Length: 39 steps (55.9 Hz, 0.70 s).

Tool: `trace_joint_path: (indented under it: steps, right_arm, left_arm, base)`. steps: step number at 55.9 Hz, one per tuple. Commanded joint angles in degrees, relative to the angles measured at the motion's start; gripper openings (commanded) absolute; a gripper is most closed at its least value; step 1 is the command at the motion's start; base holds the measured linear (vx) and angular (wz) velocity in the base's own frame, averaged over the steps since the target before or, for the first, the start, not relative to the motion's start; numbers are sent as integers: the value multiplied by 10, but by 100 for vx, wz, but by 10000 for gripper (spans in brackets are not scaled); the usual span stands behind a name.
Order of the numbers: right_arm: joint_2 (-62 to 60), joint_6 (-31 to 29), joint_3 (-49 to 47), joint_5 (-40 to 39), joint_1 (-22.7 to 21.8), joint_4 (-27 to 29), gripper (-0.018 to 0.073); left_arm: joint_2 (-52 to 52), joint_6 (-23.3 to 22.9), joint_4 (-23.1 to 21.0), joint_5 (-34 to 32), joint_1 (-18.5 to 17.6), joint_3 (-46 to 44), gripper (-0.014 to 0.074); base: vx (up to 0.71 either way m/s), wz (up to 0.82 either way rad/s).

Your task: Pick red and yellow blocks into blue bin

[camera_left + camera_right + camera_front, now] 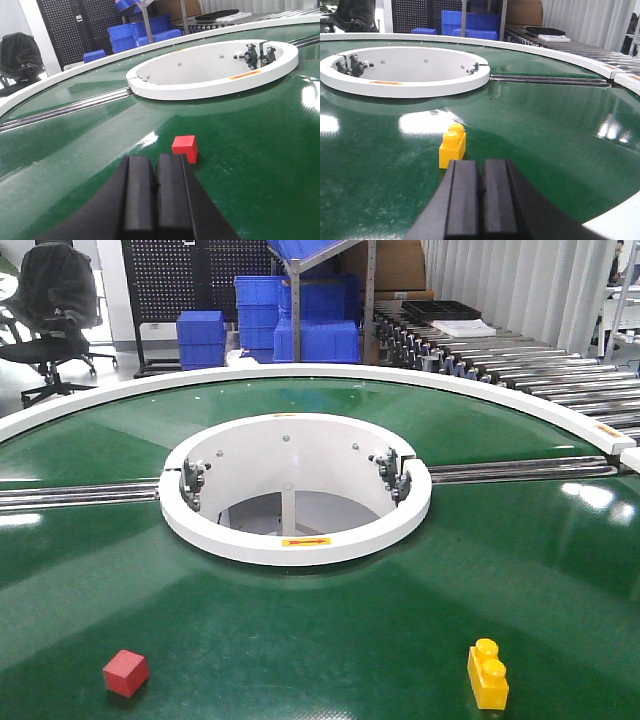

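A small red cube (125, 672) lies on the green belt near the front left; the left wrist view shows the red cube (185, 148) just beyond my left gripper (155, 161), whose black jaws are shut with nothing between them. A yellow two-stud brick (487, 674) sits at the front right; the same yellow brick (452, 145) lies just ahead and left of my right gripper (480, 165), also shut and empty. Neither gripper shows in the front view. The blue bin is out of view.
A white ring (295, 540) surrounds a central opening in the round green conveyor (320, 600). Metal rails (520, 470) cross it. Stacked ribbed blue crates (270, 315) stand behind, with a roller conveyor (520, 360) at back right and an office chair (55, 310) at back left.
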Motion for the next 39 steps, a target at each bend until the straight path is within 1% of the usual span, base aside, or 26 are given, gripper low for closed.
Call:
trace_joint_path:
  steps: [1, 34, 39]
  right_arm:
    - [-6, -2, 3, -48, -2, -4, -7]
    - [-6, -2, 3, -50, -2, -4, -7]
    - [-6, -2, 3, -60, -2, -3, -7]
  left_arm:
    - [-9, -3, -1, -49, 0, -9, 2]
    - [-9, -3, -1, -49, 0, -9, 2]
    - [-9, -3, -1, -57, 0, -9, 2]
  base:
    - [0, 0]
    - [0, 0]
    - [0, 0]
